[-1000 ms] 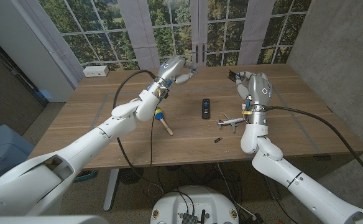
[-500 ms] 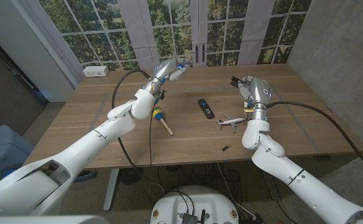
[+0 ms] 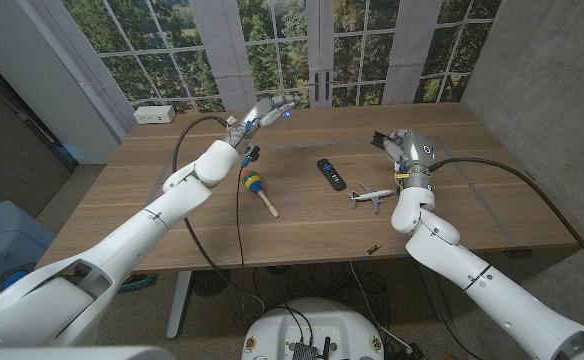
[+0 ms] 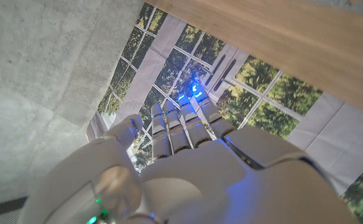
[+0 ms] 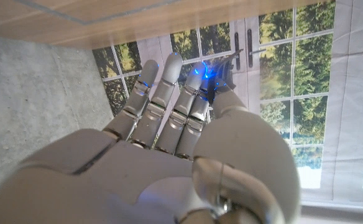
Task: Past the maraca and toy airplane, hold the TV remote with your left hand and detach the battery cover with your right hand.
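The black TV remote lies at a slant on the wooden table, with no hand on it. Close in front of it to the right lies the white toy airplane. The coloured maraca lies to the remote's left. My left hand is raised over the table's far side, left of the remote, with straight fingers and nothing in it. My right hand is up to the remote's right. A small dark shape shows at its fingertips; I cannot tell whether it is held.
A small dark piece lies at the table's front edge, in front of the airplane. A white power strip sits at the far left corner. A black cable hangs from my left arm over the table beside the maraca. Windows stand behind.
The remote turned from straight to slanted. The small dark piece slid toward the front right edge. My left hand swung further left and stretched out; my right hand dropped slightly.
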Tool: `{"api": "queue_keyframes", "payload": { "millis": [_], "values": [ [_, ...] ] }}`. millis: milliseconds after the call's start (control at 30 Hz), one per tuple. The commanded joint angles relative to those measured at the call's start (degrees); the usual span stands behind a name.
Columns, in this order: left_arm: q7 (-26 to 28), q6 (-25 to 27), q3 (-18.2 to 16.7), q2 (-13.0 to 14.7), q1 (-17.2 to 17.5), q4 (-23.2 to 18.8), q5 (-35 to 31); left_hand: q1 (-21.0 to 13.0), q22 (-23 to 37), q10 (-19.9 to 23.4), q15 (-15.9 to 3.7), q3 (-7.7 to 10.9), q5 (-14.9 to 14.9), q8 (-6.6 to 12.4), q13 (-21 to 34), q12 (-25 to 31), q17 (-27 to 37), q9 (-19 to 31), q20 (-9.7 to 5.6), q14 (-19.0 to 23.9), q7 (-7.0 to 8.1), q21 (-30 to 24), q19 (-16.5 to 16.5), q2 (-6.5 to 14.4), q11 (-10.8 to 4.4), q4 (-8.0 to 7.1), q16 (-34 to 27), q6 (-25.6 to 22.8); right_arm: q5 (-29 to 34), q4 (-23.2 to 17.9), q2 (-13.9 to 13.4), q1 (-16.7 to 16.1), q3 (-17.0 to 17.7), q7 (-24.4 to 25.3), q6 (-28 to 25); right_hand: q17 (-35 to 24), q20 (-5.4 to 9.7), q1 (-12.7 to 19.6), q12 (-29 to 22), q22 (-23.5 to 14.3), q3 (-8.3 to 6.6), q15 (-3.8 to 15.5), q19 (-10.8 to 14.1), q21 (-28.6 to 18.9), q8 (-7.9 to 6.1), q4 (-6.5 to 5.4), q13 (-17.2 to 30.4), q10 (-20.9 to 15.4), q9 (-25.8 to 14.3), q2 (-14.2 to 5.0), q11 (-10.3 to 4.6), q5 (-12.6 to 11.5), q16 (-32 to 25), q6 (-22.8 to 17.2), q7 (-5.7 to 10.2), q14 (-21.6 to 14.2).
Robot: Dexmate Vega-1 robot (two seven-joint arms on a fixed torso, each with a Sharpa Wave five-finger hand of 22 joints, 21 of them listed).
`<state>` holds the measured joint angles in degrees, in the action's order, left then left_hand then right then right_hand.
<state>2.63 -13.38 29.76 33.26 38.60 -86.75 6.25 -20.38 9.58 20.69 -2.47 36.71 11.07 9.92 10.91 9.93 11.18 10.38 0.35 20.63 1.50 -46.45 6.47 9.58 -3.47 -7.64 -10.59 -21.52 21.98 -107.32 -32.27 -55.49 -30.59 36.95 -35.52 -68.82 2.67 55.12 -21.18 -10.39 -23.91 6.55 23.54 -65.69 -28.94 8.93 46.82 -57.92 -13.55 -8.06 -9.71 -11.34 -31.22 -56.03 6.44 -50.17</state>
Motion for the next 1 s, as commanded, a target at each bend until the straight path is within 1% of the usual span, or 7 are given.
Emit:
{"api": "queue_keyframes", "payload": {
  "millis": [33, 333, 467, 633, 800, 833, 1000],
  "values": [
    [-11.55, -2.08, -2.25, -1.64, -0.39, 4.96, 18.11, 2.62, -0.01, -2.88, -1.70, -0.22, 0.48, -0.27, -0.19, 0.06, -0.19, -0.11, 0.17, -1.59, 0.05, 1.44, -1.04, -0.63, 0.26, -0.78, 0.05, 2.47, -3.79, 1.13, -0.52, 3.89, -2.50, -5.32, -8.49, -0.02, 2.48, -0.33, 0.37, -0.15, -0.51, 5.78, 0.20, -0.39, 0.50, -0.11, -0.04, 0.55, 0.12, 0.17, 0.28, 0.17, 0.05, 0.40, 0.05, 0.60],
    [-16.81, -2.38, -2.83, -2.99, -1.32, 8.03, 24.94, 6.97, -0.01, -7.02, -1.04, -1.49, 0.97, -0.32, -0.41, 0.09, -0.42, -0.28, -0.21, -4.19, -0.37, 3.84, -2.46, -1.37, 0.98, -1.42, 0.08, 6.92, -5.39, 2.05, -1.09, 8.07, -5.93, -8.92, -16.87, 0.58, 1.78, -2.10, 1.34, -0.07, -0.34, 5.40, -0.46, -0.37, 1.32, -0.74, -0.79, 1.36, 0.61, 0.81, 0.81, 0.87, 1.03, 1.01, -0.06, 2.01],
    [-18.05, -2.05, -3.09, -3.32, -1.43, 8.70, 26.93, 7.54, -0.01, -7.62, -1.12, -1.56, 1.09, -0.45, -0.44, 0.12, -0.47, -0.31, -0.29, -4.74, -0.60, 4.12, -2.31, -1.34, 1.00, -1.38, 0.13, 8.00, -7.07, 2.54, -0.39, 10.56, -7.06, -10.99, -22.29, 2.03, 0.84, -4.98, 3.06, 0.07, 0.18, 5.35, -1.17, -0.15, 2.97, -1.61, -1.48, 4.06, 1.03, 1.65, 1.72, 1.11, 3.21, 3.53, -0.87, 4.44],
    [-18.90, -1.93, -3.29, -3.44, -1.47, 9.18, 28.23, 8.20, -0.01, -8.27, -0.73, -1.56, 1.26, -0.42, -0.48, 0.20, -0.56, -0.36, -0.27, -5.76, -0.81, 4.51, -2.15, -1.33, 1.24, -1.23, 0.30, 9.08, -9.13, 3.06, -0.49, 12.39, -8.28, -11.77, -25.02, 6.14, -0.34, -8.48, 5.05, 0.21, 1.01, 4.99, -2.24, 0.50, 4.94, -2.27, -2.94, 6.40, 1.35, 2.84, 3.04, 0.98, 7.13, 6.58, -1.26, 6.75],
    [-19.19, -2.19, -3.32, -3.35, -1.50, 9.43, 28.45, 8.45, -0.01, -8.48, -0.64, -1.54, 1.33, -0.33, -0.49, 0.25, -0.59, -0.37, -0.25, -6.00, -0.92, 4.71, -2.14, -1.31, 1.28, -1.14, 0.28, 9.30, -10.65, 3.40, -0.79, 14.15, -9.81, -12.23, -27.50, 10.67, -1.36, -11.28, 8.93, 0.26, 2.41, 4.40, -3.33, 1.46, 8.13, -2.00, -5.15, 12.36, 1.53, 4.77, 3.87, 0.70, 11.27, 12.68, -1.95, 10.55],
    [-19.21, -2.22, -3.34, -3.31, -1.50, 9.43, 28.47, 8.48, -0.01, -8.51, -0.65, -1.53, 1.34, -0.31, -0.49, 0.26, -0.60, -0.38, -0.25, -6.03, -0.94, 4.74, -2.13, -1.31, 1.29, -1.12, 0.28, 9.32, -10.91, 3.36, -0.99, 14.39, -10.13, -12.30, -27.73, 11.76, -1.56, -11.68, 10.27, 0.28, 2.66, 4.28, -3.57, 1.77, 9.19, -1.79, -5.80, 15.62, 1.57, 5.09, 3.72, 0.51, 12.30, 14.53, -2.15, 11.82],
    [-19.37, -2.47, -3.37, -3.18, -1.53, 9.56, 28.52, 8.70, -0.01, -8.78, -0.55, -1.50, 1.41, -0.22, -0.51, 0.28, -0.64, -0.39, -0.28, -6.31, -1.01, 4.98, -2.24, -1.33, 1.29, -1.00, 0.28, 9.45, -12.54, 2.68, -1.74, 14.12, -9.77, -11.32, -26.48, 16.33, -3.05, -14.25, 11.38, 0.38, 4.83, 2.40, -5.43, 3.85, 14.40, -1.35, -8.48, 26.64, 1.66, 8.28, 5.91, -0.55, 17.04, 23.69, -2.24, 19.15]
  ]
}}
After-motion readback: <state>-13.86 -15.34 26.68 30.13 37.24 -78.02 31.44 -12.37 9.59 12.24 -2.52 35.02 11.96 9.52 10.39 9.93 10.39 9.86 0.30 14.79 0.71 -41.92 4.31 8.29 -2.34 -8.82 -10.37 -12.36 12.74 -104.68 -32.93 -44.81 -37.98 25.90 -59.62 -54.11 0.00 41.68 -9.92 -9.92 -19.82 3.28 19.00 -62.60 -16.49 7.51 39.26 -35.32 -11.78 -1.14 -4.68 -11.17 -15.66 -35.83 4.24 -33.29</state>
